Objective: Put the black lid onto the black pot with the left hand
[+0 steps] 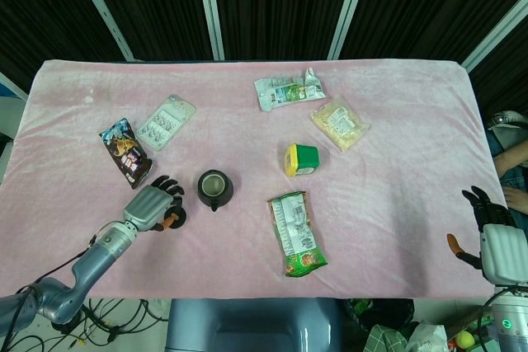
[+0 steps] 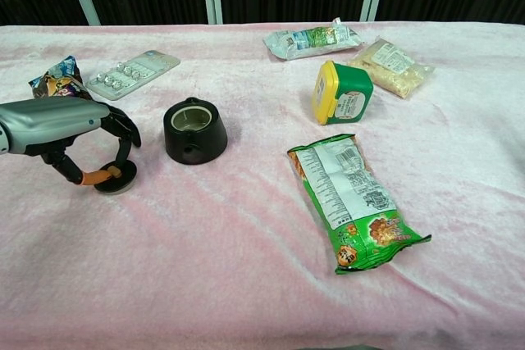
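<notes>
The black pot (image 1: 214, 189) (image 2: 194, 130) stands open-topped and upright on the pink cloth, left of centre. Just to its left lies the small black lid (image 1: 176, 220) (image 2: 115, 182), low at the cloth. My left hand (image 1: 148, 208) (image 2: 61, 120) arches over the lid, pinching it between the orange-tipped thumb and curled fingers. A short gap separates lid and pot. My right hand (image 1: 495, 241) is at the table's right edge with fingers spread, holding nothing; the chest view does not show it.
A green snack bag (image 1: 295, 234) lies right of the pot, a green-and-yellow tub (image 1: 301, 159) beyond it. A dark snack bag (image 1: 126, 151) and a blister pack (image 1: 166, 122) lie behind my left hand. A white pouch (image 1: 287, 91) and a yellowish packet (image 1: 339, 123) sit farther back.
</notes>
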Tool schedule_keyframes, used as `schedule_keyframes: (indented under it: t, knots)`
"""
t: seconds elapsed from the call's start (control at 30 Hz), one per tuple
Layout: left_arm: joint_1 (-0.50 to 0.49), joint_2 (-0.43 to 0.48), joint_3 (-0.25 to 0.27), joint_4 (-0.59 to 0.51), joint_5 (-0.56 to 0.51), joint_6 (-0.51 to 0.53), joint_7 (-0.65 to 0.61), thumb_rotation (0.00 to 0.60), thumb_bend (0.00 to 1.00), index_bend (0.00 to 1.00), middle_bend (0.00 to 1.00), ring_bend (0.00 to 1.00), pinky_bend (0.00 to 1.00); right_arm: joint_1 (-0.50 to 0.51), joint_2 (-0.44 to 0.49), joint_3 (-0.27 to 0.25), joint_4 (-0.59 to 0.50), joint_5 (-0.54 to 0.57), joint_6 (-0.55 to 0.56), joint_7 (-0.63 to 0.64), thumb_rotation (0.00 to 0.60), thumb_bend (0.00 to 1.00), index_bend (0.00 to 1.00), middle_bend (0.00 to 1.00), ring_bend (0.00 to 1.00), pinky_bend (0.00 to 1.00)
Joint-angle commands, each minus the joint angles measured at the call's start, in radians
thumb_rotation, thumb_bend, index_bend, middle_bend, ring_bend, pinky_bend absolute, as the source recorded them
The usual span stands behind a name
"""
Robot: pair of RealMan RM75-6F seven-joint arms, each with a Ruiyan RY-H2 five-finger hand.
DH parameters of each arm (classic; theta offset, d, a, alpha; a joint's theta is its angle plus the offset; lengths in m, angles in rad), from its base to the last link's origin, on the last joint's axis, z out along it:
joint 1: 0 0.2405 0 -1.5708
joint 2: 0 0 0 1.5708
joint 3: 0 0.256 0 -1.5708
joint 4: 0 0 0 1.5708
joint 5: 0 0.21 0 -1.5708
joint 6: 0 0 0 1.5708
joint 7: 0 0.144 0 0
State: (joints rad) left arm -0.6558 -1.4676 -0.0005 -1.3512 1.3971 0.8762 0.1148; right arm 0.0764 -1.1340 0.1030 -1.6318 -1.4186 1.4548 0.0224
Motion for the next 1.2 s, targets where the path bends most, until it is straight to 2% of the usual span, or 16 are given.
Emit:
schedule_keyframes:
  t: [0.03,0.37,0.63,0.9,1.2]
  knots:
    - [-0.002,-0.005,-0.001,0.007,-0.003,-0.003,0.003,0.6,0.42,0.61,0.24,0.11,0.09,0.001,0.0,-0.001,0.001,-0.003,0.0,-0.002,0.6,0.22,0.17,0.1,0.22,0.18]
    - [-0.006,-0.015,-0.005,0.0,-0.001,-0.001,0.013,0.6,0.42,0.61,0.24,0.11,0.09,0.0,0.002,-0.001,0.001,-0.004,0.001,0.004,0.6,0.23,0.17,0.1,0.22,0.18]
    - [0.005,0.015,-0.014,-0.032,-0.004,0.027,0.008,0.6,0.42,0.62,0.24,0.11,0.09,0.0,0.001,-0.001,0.001,-0.004,0.001,0.005,0.6,0.22,0.17,0.1,0.22,0.18]
    - [0.012,0.055,-0.063,-0.068,0.007,0.091,-0.082,0.6,0.42,0.62,0.24,0.11,0.09,-0.001,0.0,-0.002,-0.001,-0.003,0.002,0.001,0.6,0.23,0.17,0.1,0.22,0.18]
    - [-0.041,0.064,-0.132,-0.087,0.011,0.08,-0.152,0.6,0.42,0.63,0.24,0.11,0.09,-0.001,-0.002,-0.002,-0.002,-0.002,0.002,-0.005,0.6,0.22,0.17,0.1,0.22,0.18]
